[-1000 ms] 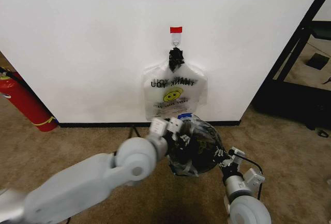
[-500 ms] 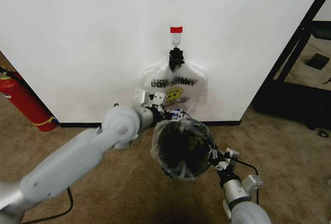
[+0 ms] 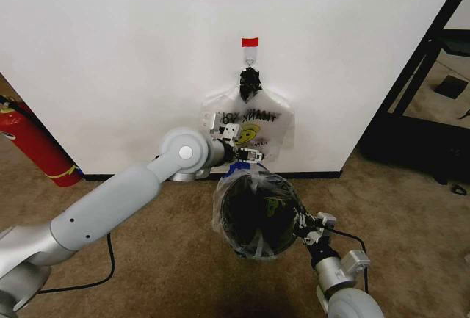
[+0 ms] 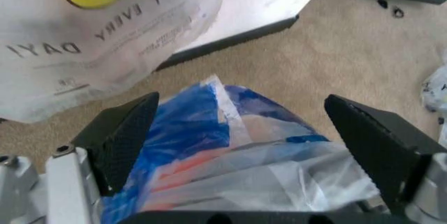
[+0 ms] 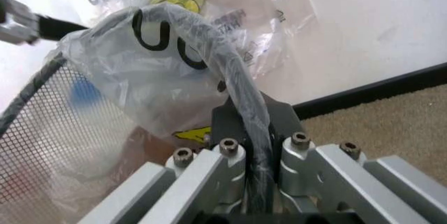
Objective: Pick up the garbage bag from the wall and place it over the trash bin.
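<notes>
The right gripper (image 3: pixel 303 224) is pinched on the near-right rim of the bin (image 3: pixel 258 217), its jaws clamping the black rim wire with the plastic film caught over it, as the right wrist view shows. The left gripper (image 3: pixel 236 158) hovers at the far edge of the bin, just in front of the wall (image 3: pixel 110 53), its jaws spread wide apart with nothing between the pads; below them lies the blue-patched edge of the bag (image 4: pixel 231 145).

The bag is draped over the bin's mouth and down its sides, on the carpet (image 3: pixel 147 252) near the baseboard.

Risks, as I judge them: the film is thin and loose, so if the right gripper lets go abruptly or drags sideways, the film could slip off the rim or the light bin could tip. The left gripper sits close to the smiley bag (image 3: pixel 250 131) hanging from the hook (image 3: pixel 250 59); a careless sweep could snag it and pull it down.

Count: 2 grippers, 1 bin, 2 plastic bags (1 on the bin, 1 on the hook), 1 red tape strip (image 3: pixel 250 42), 1 extinguisher (image 3: pixel 37 145) at far left.
</notes>
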Controlling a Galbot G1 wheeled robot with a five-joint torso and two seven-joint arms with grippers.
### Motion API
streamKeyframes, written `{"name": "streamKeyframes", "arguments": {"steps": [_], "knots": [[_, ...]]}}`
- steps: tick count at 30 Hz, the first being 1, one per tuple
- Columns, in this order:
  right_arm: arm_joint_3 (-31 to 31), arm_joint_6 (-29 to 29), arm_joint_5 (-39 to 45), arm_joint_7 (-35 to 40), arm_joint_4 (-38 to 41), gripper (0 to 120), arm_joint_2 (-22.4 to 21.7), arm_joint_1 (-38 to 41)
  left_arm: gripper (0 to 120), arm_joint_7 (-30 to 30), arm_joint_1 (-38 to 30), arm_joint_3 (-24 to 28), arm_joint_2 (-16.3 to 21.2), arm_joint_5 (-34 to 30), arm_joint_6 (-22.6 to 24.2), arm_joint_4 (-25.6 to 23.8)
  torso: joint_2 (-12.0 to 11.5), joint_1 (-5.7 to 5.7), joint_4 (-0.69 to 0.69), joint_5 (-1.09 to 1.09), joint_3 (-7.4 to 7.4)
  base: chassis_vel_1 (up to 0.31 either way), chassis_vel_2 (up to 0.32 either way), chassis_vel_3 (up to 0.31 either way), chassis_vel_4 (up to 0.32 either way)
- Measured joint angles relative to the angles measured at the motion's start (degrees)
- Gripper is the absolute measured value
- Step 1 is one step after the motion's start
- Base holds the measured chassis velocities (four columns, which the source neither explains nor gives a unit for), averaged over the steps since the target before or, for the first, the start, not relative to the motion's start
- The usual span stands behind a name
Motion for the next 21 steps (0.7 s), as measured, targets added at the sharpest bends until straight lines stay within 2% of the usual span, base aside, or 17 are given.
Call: {"name": "streamKeyframes", "arguments": {"steps": [2, 8, 10, 14, 18, 21], "knots": [[-0.03, -0.06, 0.02, 0.08, 0.17, 0, 0.02, -0.03, 90, -0.11, -0.05, 0.20, -0.22, 0.00, 0.01, 0.33, 0.00, 0.00, 0.00, 0.00, 0.00, 0.000, 0.000, 0.000, 0.000], [-0.13, -0.25, 0.22, 0.34, 1.11, 0, 0.06, -0.48, 64, -1.45, -0.80, 1.96, -1.88, 0.37, -0.01, 2.73, 0.00, 0.00, 0.00, 0.00, 0.00, 0.000, 0.000, 0.000, 0.000], [-0.14, -0.27, 0.27, 0.36, 1.14, 0, 0.06, -0.49, 61, -1.51, -0.87, 2.03, -1.94, 0.38, -0.02, 2.79, 0.00, 0.00, 0.00, 0.00, 0.00, 0.000, 0.000, 0.000, 0.000], [-0.16, -0.37, 0.55, 0.65, 1.28, 0, 0.01, -0.37, 42, -1.82, -1.36, 2.94, -1.91, 0.74, -0.07, 2.86, 0.00, 0.00, 0.00, 0.00, 0.00, 0.000, 0.000, 0.000, 0.000], [-0.17, -0.57, 0.93, 0.92, 1.41, 0, -0.02, -0.20, 32, -2.01, -1.48, 3.52, -1.69, 0.97, -0.10, 2.71, 0.00, 0.00, 0.00, 0.00, 0.00, 0.000, 0.000, 0.000, 0.000], [-0.18, -0.77, 1.29, 1.26, 1.52, 0, -0.07, -0.02, 18, -2.04, -1.60, 4.32, -1.11, 1.06, -0.14, 2.19, 0.00, 0.00, 0.01, 0.00, 0.00, 0.000, 0.000, 0.000, 0.000]]}}
